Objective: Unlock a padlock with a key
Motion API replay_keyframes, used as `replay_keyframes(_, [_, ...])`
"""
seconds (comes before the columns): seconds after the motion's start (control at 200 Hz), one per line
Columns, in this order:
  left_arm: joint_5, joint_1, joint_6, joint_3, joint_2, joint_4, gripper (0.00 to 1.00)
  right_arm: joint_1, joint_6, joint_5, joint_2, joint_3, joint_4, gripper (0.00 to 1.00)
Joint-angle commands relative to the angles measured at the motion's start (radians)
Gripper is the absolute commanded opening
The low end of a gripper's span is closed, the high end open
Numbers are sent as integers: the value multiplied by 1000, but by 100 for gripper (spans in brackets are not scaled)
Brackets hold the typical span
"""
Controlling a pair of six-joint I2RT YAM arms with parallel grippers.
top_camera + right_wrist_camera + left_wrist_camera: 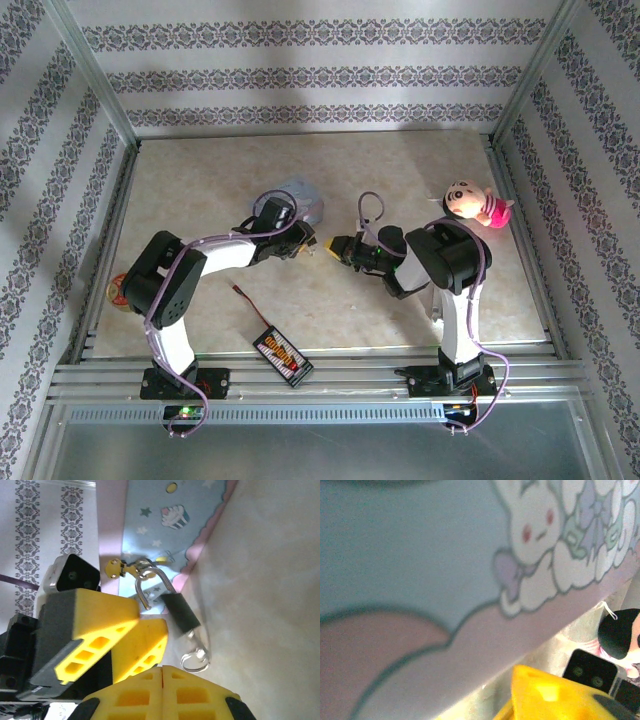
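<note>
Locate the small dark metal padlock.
The small dark padlock is mid-frame in the right wrist view, by the light-blue cartoon tin, beside the left arm's yellow fingers.

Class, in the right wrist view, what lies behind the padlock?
The light-blue cartoon tin, with stars and a cupcake, stands behind the padlock. The padlock's body and shackle cover part of the tin's pink edge.

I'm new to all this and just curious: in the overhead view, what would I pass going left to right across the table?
Orange round object → light-blue tin → right gripper → plush toy. The black board with wires overlaps the tin sideways, so it is left out.
</note>
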Motion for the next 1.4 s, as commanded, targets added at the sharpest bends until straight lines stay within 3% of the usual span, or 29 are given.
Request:
replay_keyframes(0.0, [21, -7, -20, -36, -51, -57, 51, 22, -16, 54, -28, -45, 48, 0])
replay_keyframes(0.125, [8, -7, -16, -73, -114, -82, 57, 34, -42, 65, -55, -65, 35, 0])
replay_keyframes(0.255, [-46, -6, 22, -92, -210, -130, 72, 42, -90, 66, -96, -45, -26, 16])
replay_keyframes(0.33, [-114, -2, 74, -86, -275, -175, 81, 51, -155, 88, -143, -26, -142, 22])
replay_keyframes(0.425, [-240, 6, 183, -49, -341, -264, 100, 74, -294, 141, -238, 28, -407, 31])
replay_keyframes(0.49, [-330, 13, 263, -14, -362, -317, 99, 107, -443, 227, -323, 99, -696, 36])
replay_keyframes(0.58, [-411, 37, 338, 28, -354, -368, 99, 173, -657, 459, -407, 244, -1121, 47])
replay_keyframes(0.685, [-410, 96, 397, 59, -299, -362, 99, 201, -786, 588, -397, 378, -1357, 53])
replay_keyframes(0.87, [-434, 175, 515, 210, -132, -435, 99, 209, -895, 620, -285, 537, -1529, 66])
replay_keyframes(1.129, [-416, 228, 572, 342, 51, -521, 99, 248, -1005, 633, -169, 660, -1611, 69])
replay_keyframes(1.394, [-427, 246, 575, 361, 102, -518, 99, 268, -1073, 675, -64, 764, -1669, 70])
